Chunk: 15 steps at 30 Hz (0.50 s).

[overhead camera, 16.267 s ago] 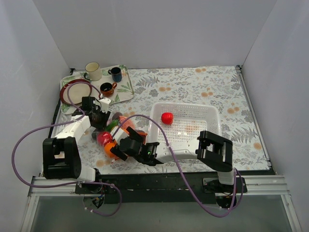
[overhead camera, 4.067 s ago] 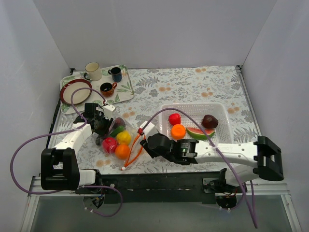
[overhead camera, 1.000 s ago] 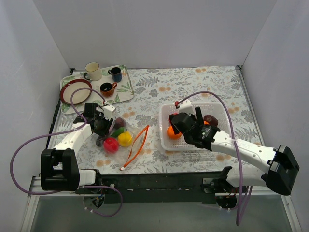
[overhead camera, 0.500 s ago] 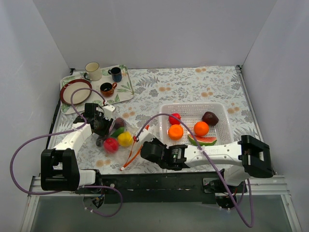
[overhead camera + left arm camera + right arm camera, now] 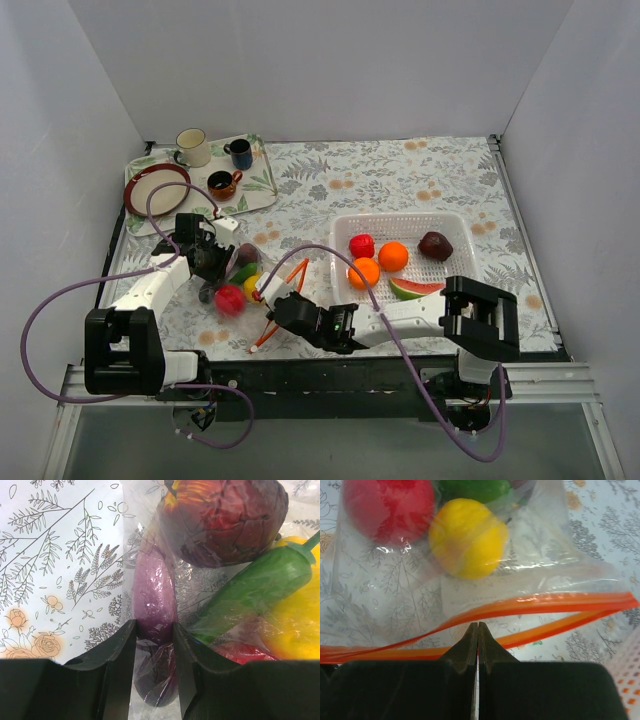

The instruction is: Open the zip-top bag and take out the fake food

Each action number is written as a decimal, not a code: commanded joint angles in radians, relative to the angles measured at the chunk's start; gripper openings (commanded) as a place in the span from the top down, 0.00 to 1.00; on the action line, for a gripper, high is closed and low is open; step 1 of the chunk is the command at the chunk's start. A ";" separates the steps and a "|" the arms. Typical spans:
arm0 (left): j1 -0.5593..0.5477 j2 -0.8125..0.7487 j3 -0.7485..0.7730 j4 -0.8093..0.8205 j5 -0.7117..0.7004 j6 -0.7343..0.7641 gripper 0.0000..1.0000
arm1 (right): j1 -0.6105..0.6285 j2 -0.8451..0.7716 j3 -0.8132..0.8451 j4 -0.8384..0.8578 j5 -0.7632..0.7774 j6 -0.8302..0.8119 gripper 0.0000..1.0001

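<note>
Zip-top bag (image 5: pixel 535 580) of clear crinkly plastic lies on the floral-patterned table (image 5: pixel 400 180), left of the white plastic mesh basket (image 5: pixel 400 218), its orange-red zipper strip (image 5: pixel 560 602) parted into two bands. Left gripper (image 5: pixel 154 630): jaws narrow, clamped on the zip-top bag at the end opposite the zipper, with a long purple plastic piece (image 5: pixel 154 595) between the fingers inside the plastic. Right gripper (image 5: pixel 478 626): jaws pressed fully together with no gap, tips meeting at the zipper strip; whether any plastic is pinched cannot be told. Fake food inside the bag: a yellow round piece (image 5: pixel 467 537), a red piece (image 5: pixel 387 507), a green pepper (image 5: pixel 250 587) and a dark maroon piece (image 5: pixel 220 517). In the basket: a small red piece (image 5: pixel 361 245), two orange balls (image 5: pixel 393 256) side by side, a watermelon slice (image 5: pixel 415 289) and a maroon piece (image 5: pixel 435 245).
</note>
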<state>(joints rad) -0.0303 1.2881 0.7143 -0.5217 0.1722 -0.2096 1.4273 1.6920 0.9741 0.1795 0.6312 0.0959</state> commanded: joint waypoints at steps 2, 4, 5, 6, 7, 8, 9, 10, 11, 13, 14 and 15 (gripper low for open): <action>-0.005 0.011 -0.038 -0.070 0.000 -0.002 0.76 | -0.024 0.070 0.018 0.178 -0.132 -0.041 0.99; -0.005 0.014 -0.035 -0.067 0.003 -0.002 0.76 | -0.042 0.115 0.035 0.186 -0.177 -0.044 0.99; -0.005 0.017 -0.033 -0.069 0.006 -0.002 0.76 | -0.068 0.132 0.067 0.178 -0.245 -0.044 0.99; -0.005 0.020 -0.033 -0.069 0.006 -0.002 0.76 | -0.083 0.167 0.090 0.170 -0.290 -0.044 0.99; -0.005 0.022 -0.032 -0.067 0.007 -0.002 0.76 | -0.099 0.181 0.110 0.154 -0.327 -0.036 0.98; -0.005 0.023 -0.030 -0.069 0.009 -0.004 0.76 | -0.119 0.192 0.130 0.159 -0.370 -0.036 0.97; -0.005 0.022 -0.030 -0.069 0.009 -0.005 0.77 | -0.122 0.204 0.129 0.184 -0.369 -0.045 0.96; -0.005 0.022 -0.029 -0.069 0.009 -0.004 0.76 | -0.122 0.205 0.123 0.213 -0.367 -0.061 0.92; -0.005 0.022 -0.032 -0.067 0.009 -0.004 0.76 | -0.122 0.209 0.114 0.274 -0.360 -0.079 0.90; -0.005 0.019 -0.035 -0.066 0.006 0.001 0.76 | -0.123 0.219 0.129 0.281 -0.358 -0.093 0.80; -0.005 0.017 -0.036 -0.064 0.006 0.003 0.76 | -0.125 0.230 0.150 0.234 -0.355 -0.093 0.75; -0.005 0.016 -0.039 -0.061 0.003 0.004 0.76 | -0.125 0.242 0.179 0.223 -0.360 -0.129 0.58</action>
<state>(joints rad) -0.0303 1.2881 0.7143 -0.5198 0.1722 -0.2089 1.2938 1.9152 1.0611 0.3481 0.3157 0.0383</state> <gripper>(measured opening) 0.322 0.225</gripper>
